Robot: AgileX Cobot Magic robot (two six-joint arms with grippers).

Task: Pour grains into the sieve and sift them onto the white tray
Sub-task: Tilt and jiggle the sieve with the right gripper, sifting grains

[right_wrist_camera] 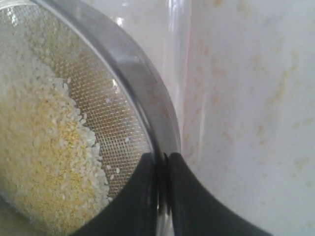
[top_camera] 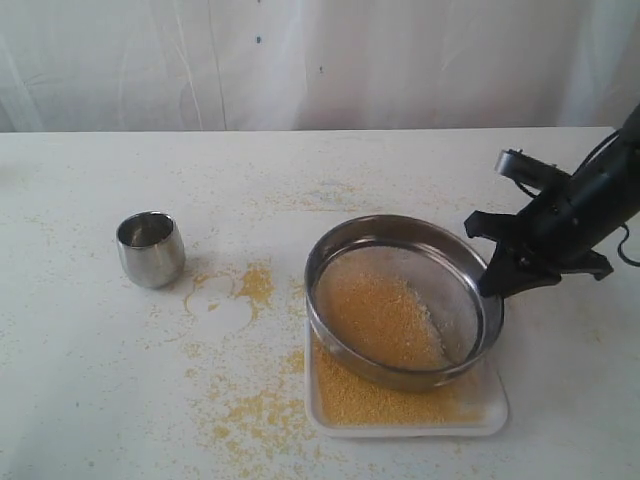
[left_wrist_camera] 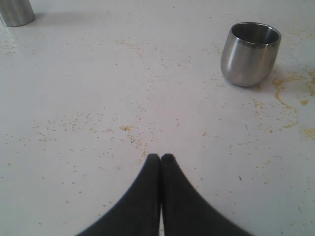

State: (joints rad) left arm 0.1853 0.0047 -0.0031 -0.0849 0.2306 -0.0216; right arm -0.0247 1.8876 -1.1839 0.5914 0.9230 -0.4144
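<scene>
Right tool clamped at three o'clock on wide round steel mesh sieve; best shaken gently, level, centred over shallow white rectangular tray.

The right end effector is finished in matte black, with a greyish mount above and a thin black cable behind. The left end effector is shown as two smooth black fingers tapered to rounded tips.

We can pass over the table all around the steel cup. On the right, the sieve, the white tray under it and the right gripper block the way.
</scene>
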